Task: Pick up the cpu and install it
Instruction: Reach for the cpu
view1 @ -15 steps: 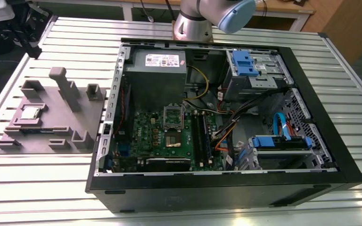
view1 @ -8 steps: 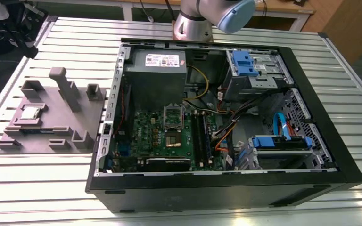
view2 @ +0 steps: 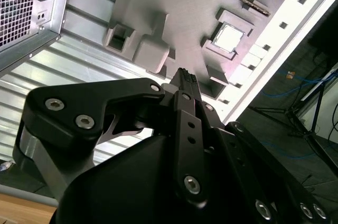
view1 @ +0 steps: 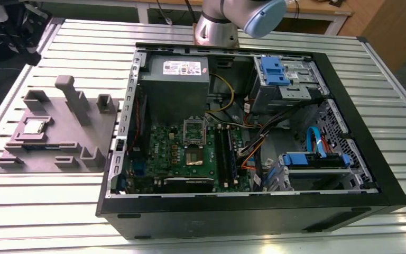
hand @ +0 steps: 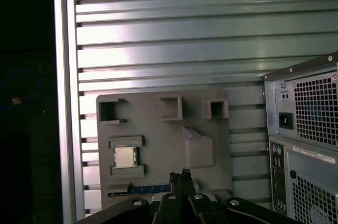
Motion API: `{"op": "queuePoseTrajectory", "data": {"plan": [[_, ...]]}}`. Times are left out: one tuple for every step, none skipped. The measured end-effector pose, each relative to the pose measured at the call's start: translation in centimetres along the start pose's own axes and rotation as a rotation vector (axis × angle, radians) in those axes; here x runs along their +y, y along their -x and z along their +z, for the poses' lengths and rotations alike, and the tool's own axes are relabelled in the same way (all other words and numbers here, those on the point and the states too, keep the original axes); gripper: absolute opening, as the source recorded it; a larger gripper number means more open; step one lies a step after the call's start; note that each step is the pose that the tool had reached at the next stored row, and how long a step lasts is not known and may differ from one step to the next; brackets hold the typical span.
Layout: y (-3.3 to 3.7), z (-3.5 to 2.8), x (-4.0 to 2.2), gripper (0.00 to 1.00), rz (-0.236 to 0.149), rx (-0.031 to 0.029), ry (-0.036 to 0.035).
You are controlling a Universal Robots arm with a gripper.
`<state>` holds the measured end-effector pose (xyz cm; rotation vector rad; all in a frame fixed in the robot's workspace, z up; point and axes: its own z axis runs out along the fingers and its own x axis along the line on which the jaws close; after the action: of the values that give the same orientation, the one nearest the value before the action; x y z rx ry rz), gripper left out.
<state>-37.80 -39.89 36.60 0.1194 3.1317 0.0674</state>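
On a slatted aluminium bench point(view1: 48, 211), the cpu point(view1: 34, 127) lies flat, silver face up, in a shallow square pocket of the grey fixture tray point(view1: 55, 159). The pocket sits toward the tray's outer edge, on the side turned away from the computer. To the tray's right in the exterior view stands an open black computer case point(view1: 372, 174), just beside the tray. Its green motherboard point(view1: 188, 159) is exposed, and the processor socket point(view1: 194, 128) sits well apart from the tray, across the case wall. A grey power supply point(view1: 175, 74) sits behind the board, with the robot arm point(view1: 224, 21) rising at the bench's far edge beyond it.

In both wrist views the hand point(hand: 180, 174) hangs clear of the tray point(hand: 158, 129). Its two slim black fingers are pressed together and carry nothing. The tips point(view2: 183, 74) point toward the tray's middle blocks, not toward the chip.

The cpu point(hand: 125, 156) lies off to the side of the hand that faces away from the case, in its pocket and untouched; in the second wrist view the chip point(view2: 228, 37) shows beyond the fingertips on the tray point(view2: 174, 2). Being square, it offers no long axis. Its edges run parallel to the tray's own edges, but the pair of sides without raised brackets looks more open to a grasp. The pick-up appears not yet begun.
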Motion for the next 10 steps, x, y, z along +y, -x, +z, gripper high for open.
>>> {"op": "queuePoseTrajectory", "data": {"plan": [[-0.03, 0.01, 0.0, 0.1, 0.0, 0.0, 0.0], [-0.07, 0.02, -0.01, 0.1, 0.0, -0.0001, 0.0001], [-0.11, 0.02, -0.01, 0.1, 0.0, 0.0, 0.0], [-0.14, 0.02, -0.01, 0.1, 0.0, 0.0, 0.0], [-0.18, 0.03, -0.02, 0.1, 0.0, 0.0, 0.0], [-0.21, 0.03, -0.02, 0.1, 0.0, 0.0, 0.0], [-0.26, 0.03, -0.02, 0.1, 0.0, 0.0001, 0.0], [-0.3, 0.04, -0.02, 0.1, 0.0, 0.0, 0.0], [-0.34, 0.04, -0.03, 0.1, 0.0, 0.0, 0.0], [-0.38, 0.05, -0.03, 0.1, 0.0, 0.0, 0.0]]}}
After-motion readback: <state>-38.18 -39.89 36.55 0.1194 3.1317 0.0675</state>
